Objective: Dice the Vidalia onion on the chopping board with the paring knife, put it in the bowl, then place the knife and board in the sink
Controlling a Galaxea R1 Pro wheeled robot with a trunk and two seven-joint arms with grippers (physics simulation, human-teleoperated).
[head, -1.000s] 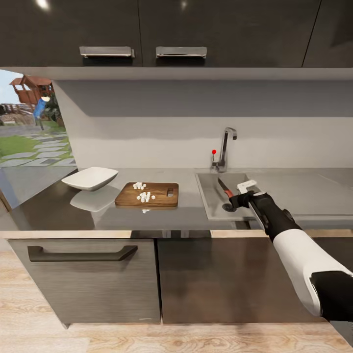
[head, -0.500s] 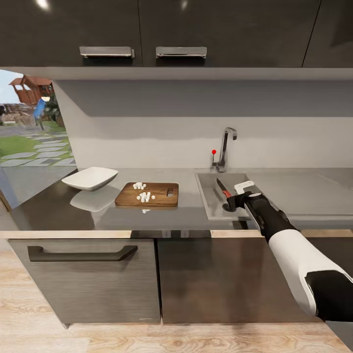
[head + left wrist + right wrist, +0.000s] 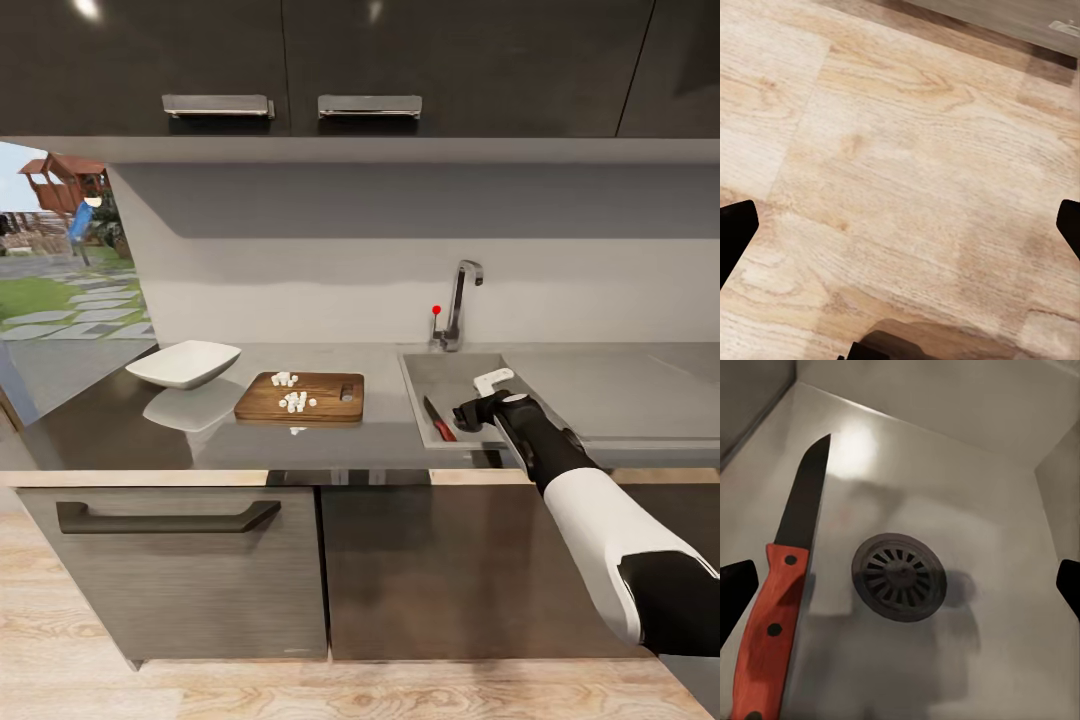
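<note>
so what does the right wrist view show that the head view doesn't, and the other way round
The right wrist view alone shows the round drain and the rivets on the paring knife's red handle.

The head view alone shows the chopping board with white diced onion on it, the white bowl on the countertop, the chrome tap, and the right hand open over the basin.

Both show the paring knife lying loose in the sink.

Red-handled, dark-bladed paring knife (image 3: 784,592) in grey sink (image 3: 967,465); brown wood-grain chopping board (image 3: 322,398).
</note>
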